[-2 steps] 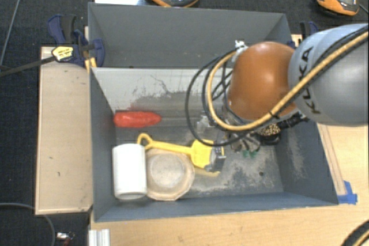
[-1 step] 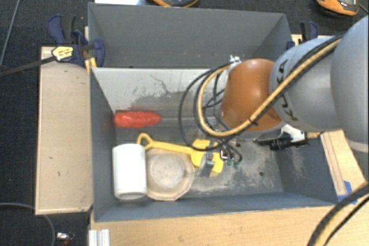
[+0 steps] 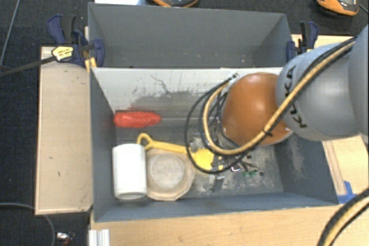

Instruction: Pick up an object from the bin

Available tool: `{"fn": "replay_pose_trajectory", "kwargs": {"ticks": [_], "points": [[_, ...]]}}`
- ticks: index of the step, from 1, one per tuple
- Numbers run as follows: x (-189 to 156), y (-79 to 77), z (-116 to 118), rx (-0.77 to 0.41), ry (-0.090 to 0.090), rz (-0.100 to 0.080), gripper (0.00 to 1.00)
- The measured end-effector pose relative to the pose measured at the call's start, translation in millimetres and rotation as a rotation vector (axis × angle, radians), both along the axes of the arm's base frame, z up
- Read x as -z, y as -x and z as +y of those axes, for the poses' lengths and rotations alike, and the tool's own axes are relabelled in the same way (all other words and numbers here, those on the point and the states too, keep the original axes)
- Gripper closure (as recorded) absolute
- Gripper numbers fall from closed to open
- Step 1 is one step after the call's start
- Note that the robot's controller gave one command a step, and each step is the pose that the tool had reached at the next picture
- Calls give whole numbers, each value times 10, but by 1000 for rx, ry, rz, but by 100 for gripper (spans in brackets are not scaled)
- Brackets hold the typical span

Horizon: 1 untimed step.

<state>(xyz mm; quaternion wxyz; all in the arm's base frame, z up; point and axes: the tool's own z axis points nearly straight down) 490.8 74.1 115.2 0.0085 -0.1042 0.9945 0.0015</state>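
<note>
Gripper (image 3: pixel 215 167) is over the head end of a yellow scoop (image 3: pixel 167 148), whose handle runs off to its left. Open or closed: can't tell, since the orange wrist cover (image 3: pixel 253 106) & cables (image 3: pixel 202 124) block it. Left of gripper: round shallow dish (image 3: pixel 168 174), white cup (image 3: pixel 129 171) beside the dish, red oblong thing (image 3: pixel 136 118) behind them.

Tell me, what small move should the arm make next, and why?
Probably ease straight down a little. The gripper sits at the broad end of the yellow scoop, near the front middle of the bin, while the white cup and red piece lie toward the view's left. Whether it touches the scoop I cannot tell.
</note>
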Motion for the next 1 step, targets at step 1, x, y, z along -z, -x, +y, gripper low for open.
{"fn": "replay_pose_trajectory", "kwargs": {"ticks": [1], "points": [[397, -144, -220, 414, -4, 10, 0]]}}
